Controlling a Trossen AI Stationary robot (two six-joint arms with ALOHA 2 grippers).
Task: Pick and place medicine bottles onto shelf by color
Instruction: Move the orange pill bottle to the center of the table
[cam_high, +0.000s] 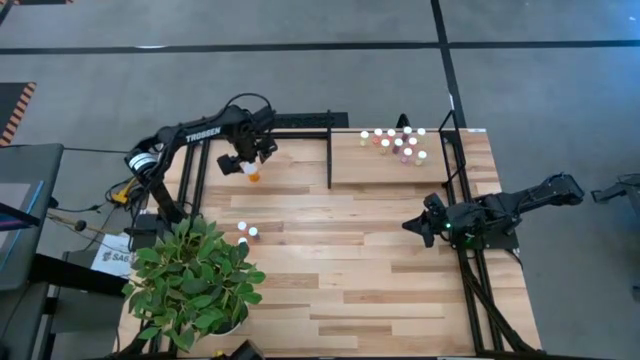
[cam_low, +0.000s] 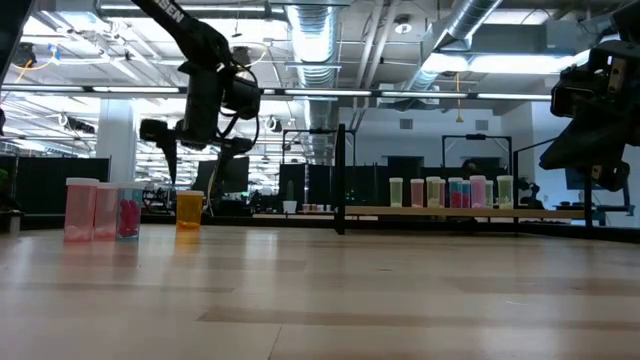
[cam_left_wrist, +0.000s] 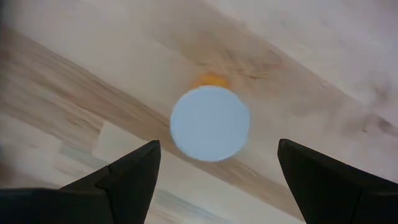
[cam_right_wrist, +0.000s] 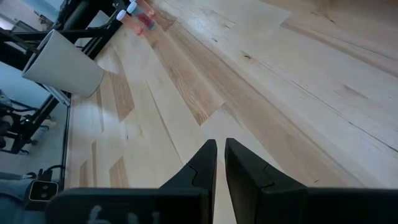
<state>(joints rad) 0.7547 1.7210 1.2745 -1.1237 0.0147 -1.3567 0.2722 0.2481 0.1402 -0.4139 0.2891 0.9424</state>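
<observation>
A small orange vial with a white cap (cam_high: 252, 175) stands upright on the plank tabletop, left of the shelf. It also shows in the low view (cam_low: 189, 211) and the left wrist view (cam_left_wrist: 210, 123). My left gripper (cam_high: 245, 160) hangs open just above it, pointing down, one finger to each side of the cap and clear of it. The shelf (cam_high: 380, 172) at the far right holds several white-capped vials (cam_high: 398, 143) standing in a cluster. My right gripper (cam_high: 420, 225) is shut and empty, low over the table's right side.
Pink vials (cam_high: 247, 231) stand on the table near a potted green plant (cam_high: 195, 280) at the near left. Black frame bars (cam_high: 329, 155) edge the shelf. A wide stretch of bare planks (cam_high: 350, 260) lies between the arms.
</observation>
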